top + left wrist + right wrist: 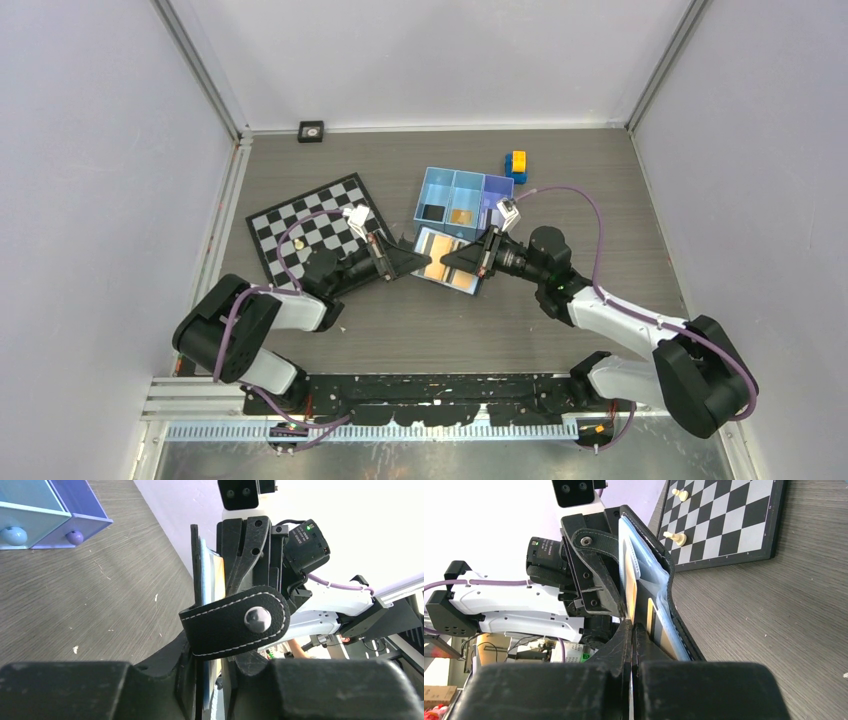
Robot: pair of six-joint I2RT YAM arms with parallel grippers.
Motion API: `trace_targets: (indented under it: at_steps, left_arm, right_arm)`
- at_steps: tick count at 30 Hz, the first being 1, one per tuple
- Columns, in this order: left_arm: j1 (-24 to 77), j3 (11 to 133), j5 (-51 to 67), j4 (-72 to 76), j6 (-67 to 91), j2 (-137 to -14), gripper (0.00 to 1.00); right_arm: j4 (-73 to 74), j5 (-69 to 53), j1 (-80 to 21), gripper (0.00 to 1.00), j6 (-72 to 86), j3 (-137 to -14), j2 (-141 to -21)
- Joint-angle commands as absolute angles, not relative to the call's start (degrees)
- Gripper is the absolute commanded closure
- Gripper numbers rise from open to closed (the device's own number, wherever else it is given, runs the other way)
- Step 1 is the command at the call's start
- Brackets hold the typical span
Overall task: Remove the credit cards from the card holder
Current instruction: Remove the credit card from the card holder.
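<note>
The black card holder [447,262] hangs open between my two grippers above the table, its pale bluish inner faces up. My left gripper [408,260] is slightly open around its left edge. In the left wrist view [212,666] the holder's snap strap [240,622] hangs across the fingers. My right gripper [452,262] is shut on the edge of the gold-orange card [629,592] that sticks out of a pocket. In the right wrist view the jaws [631,630] are pressed together on it, beside the holder [644,560]. The silvery-grey card does not show clearly.
A light-blue three-compartment tray [455,195] stands just behind the holder, with yellow-and-blue blocks [516,163] behind it. A chessboard [315,225] with small pale pieces [674,537] lies to the left. A small black object [311,131] sits at the back wall.
</note>
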State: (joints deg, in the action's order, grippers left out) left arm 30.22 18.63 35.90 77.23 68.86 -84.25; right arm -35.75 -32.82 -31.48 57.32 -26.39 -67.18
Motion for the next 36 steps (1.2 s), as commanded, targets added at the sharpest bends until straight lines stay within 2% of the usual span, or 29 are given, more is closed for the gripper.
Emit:
trace_targets:
  at_steps: [1,3,5,10,16,34,35,36]
  left_arm:
    - [29.3,19.9,37.1,82.0,69.3,-84.6,0.72]
    - [28.8,19.3,36.9,82.0,69.2,-83.8,0.67]
    - [28.2,18.7,36.4,82.0,69.1,-82.8,0.66]
    - [27.0,17.8,36.1,82.0,69.0,-81.3,0.89]
    - [26.1,17.3,36.0,82.0,69.4,-80.4,1.0]
    - [24.8,16.7,36.1,82.0,70.1,-79.2,1.0]
    - [24.8,17.0,36.7,82.0,70.3,-79.6,0.99]
    - [24.9,17.4,37.4,82.0,70.5,-79.9,0.95]
  right_arm:
    - [-37.9,-32.9,-31.4,1.0,57.4,-26.7,-65.9]
    - [-37.4,-32.6,-31.4,0.99,57.1,-26.8,-65.9]
    - [-36.3,-32.3,-31.2,1.0,56.8,-27.0,-65.9]
    - [-35.4,-31.9,-31.2,0.99,56.4,-27.2,-65.9]
    - [-34.3,-31.2,-31.1,0.99,56.0,-27.0,-65.1]
    - [-33.7,-31.2,-30.9,0.99,55.6,-27.2,-65.1]
    - [-33.7,-31.2,-30.9,0.99,55.7,-27.3,-65.2]
    - [-33.7,-31.3,-30.9,1.0,55.6,-27.3,-65.3]
